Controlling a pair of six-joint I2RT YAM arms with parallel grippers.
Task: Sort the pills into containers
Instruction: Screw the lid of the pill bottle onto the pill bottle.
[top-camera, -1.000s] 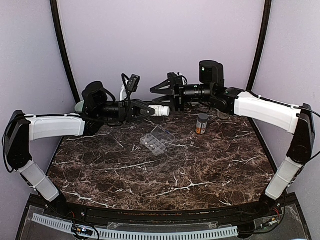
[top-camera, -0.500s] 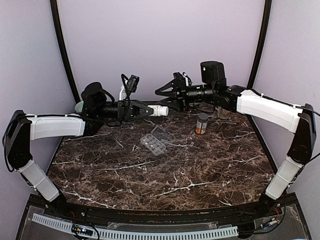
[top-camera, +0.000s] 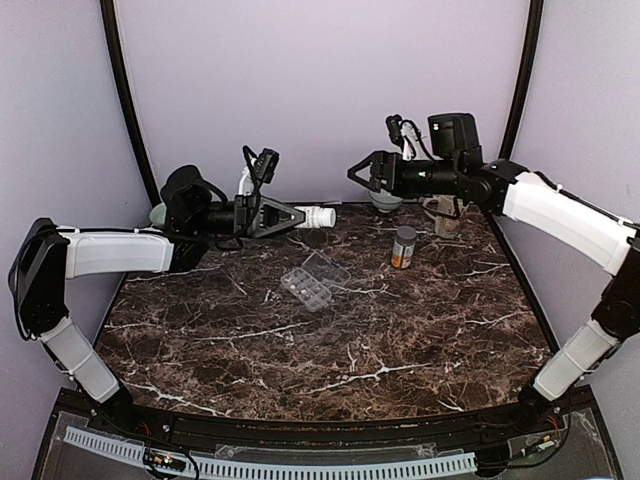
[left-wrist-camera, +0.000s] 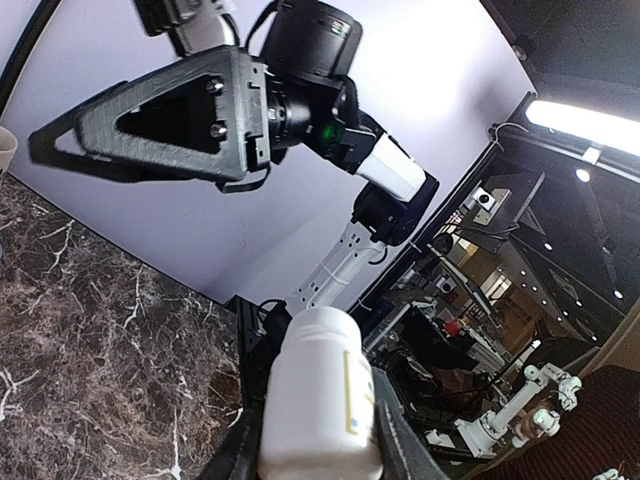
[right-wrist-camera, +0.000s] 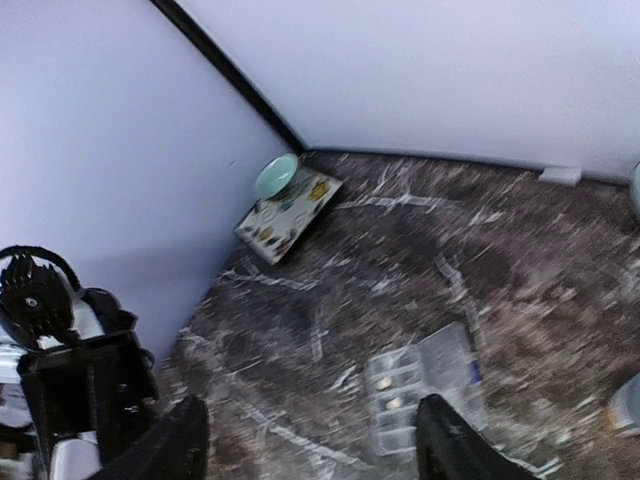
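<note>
The clear organiser box (top-camera: 306, 287) lies mid-table with its lid (top-camera: 330, 268) folded open. In the right wrist view the box (right-wrist-camera: 405, 398) shows small yellowish pills (right-wrist-camera: 384, 382) in its compartments. My left gripper (top-camera: 300, 216) hangs above the table's back left, shut on a small white bottle (top-camera: 321, 216) held sideways; the left wrist view shows this bottle (left-wrist-camera: 318, 400) between the fingers of the left gripper (left-wrist-camera: 320, 450). My right gripper (top-camera: 366, 172) is raised at the back, apart from the bottle. In its own view the right gripper (right-wrist-camera: 315, 445) is open and holds nothing.
An amber bottle with a grey cap (top-camera: 403, 247) stands right of the box. A teal bowl (top-camera: 385, 200) and a clear cup (top-camera: 447, 220) sit at the back right. Another teal bowl (right-wrist-camera: 275, 175) and a patterned flat card (right-wrist-camera: 290, 213) lie in the back left corner.
My right gripper has pulled back to the right and upward, away from the white bottle's end, and its fingers have spread wider. The left gripper has kept its hold on the bottle.
</note>
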